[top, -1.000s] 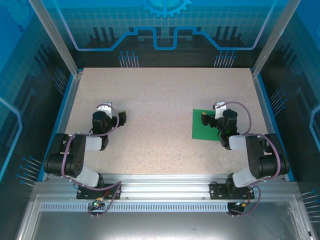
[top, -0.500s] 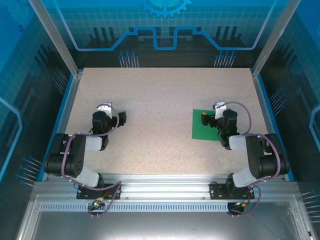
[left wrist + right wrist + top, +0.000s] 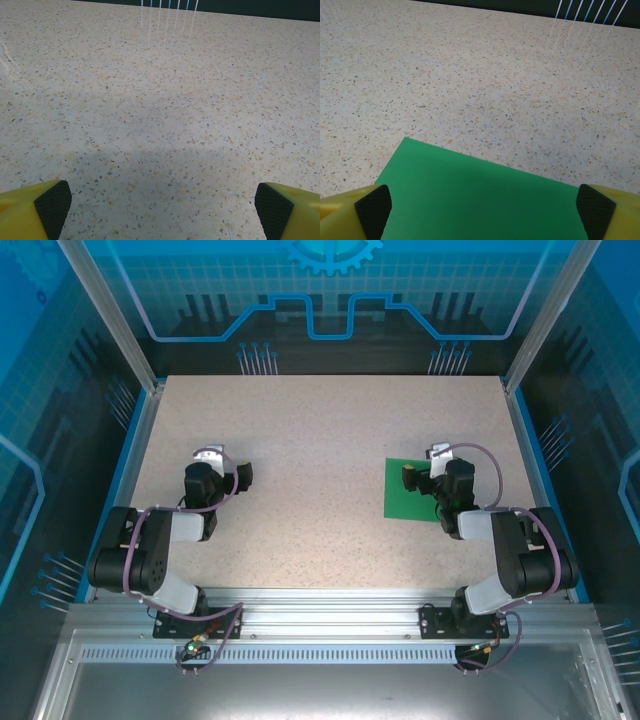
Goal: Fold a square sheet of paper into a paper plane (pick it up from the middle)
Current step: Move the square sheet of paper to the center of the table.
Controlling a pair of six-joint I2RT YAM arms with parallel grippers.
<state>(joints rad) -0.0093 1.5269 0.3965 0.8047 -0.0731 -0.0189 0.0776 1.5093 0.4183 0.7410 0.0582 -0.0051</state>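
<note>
Looking past the right tool (image 3: 480,212), jaws wide and empty, I see the square sheet of paper (image 3: 485,195) flat on the worktop (image 3: 470,75) just beneath it; the left tool (image 3: 162,210), also open, sits well apart. Thin, light and limp, I judge: pinch its middle gently, not an edge.

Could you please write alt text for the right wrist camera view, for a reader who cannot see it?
A thin bright green square sheet of paper lies flat on the speckled beige tabletop, under the open right claw. The claw's black-padded yellow fingers stand wide apart in the bottom corners of the picture.
</note>
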